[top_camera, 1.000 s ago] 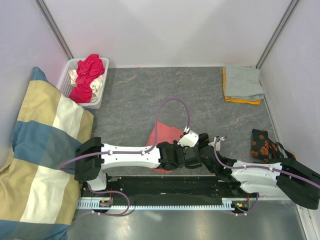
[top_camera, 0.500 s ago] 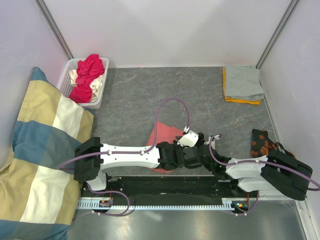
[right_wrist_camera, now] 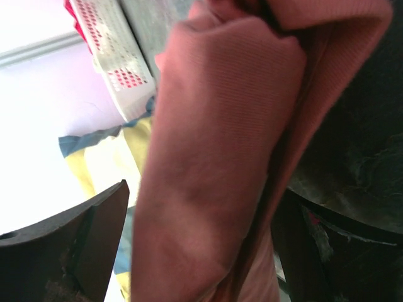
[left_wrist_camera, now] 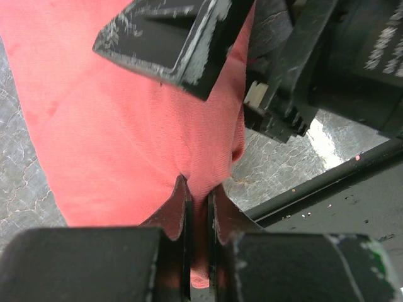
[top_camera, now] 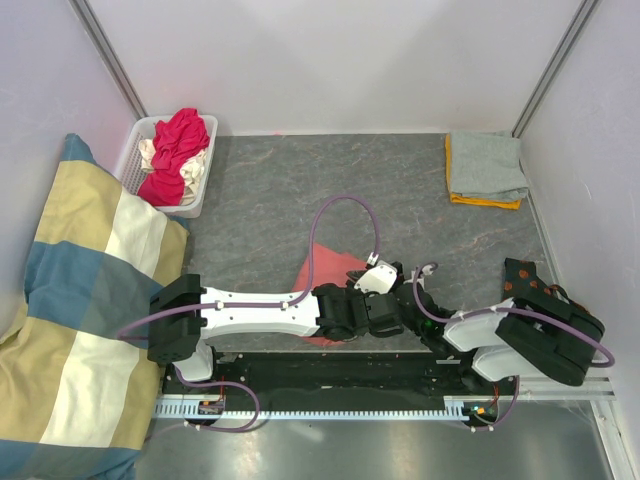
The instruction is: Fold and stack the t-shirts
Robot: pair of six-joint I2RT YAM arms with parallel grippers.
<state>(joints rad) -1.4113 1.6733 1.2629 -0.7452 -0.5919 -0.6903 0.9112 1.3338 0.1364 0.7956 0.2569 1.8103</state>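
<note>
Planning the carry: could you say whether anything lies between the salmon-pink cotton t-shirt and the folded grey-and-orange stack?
Nothing visible does; only grey table lies between the salmon-pink cotton t-shirt and the folded grey-and-orange stack.

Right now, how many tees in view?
5: pink one in the left gripper, grey on orange far right, red and cream in the basket. More may be buried there. Flowered cloth at right: unclear.

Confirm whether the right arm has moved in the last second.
Yes. In the top view the right arm has swung left and up the picture, and its dark housing now covers more of the black floral cloth than before.
</note>
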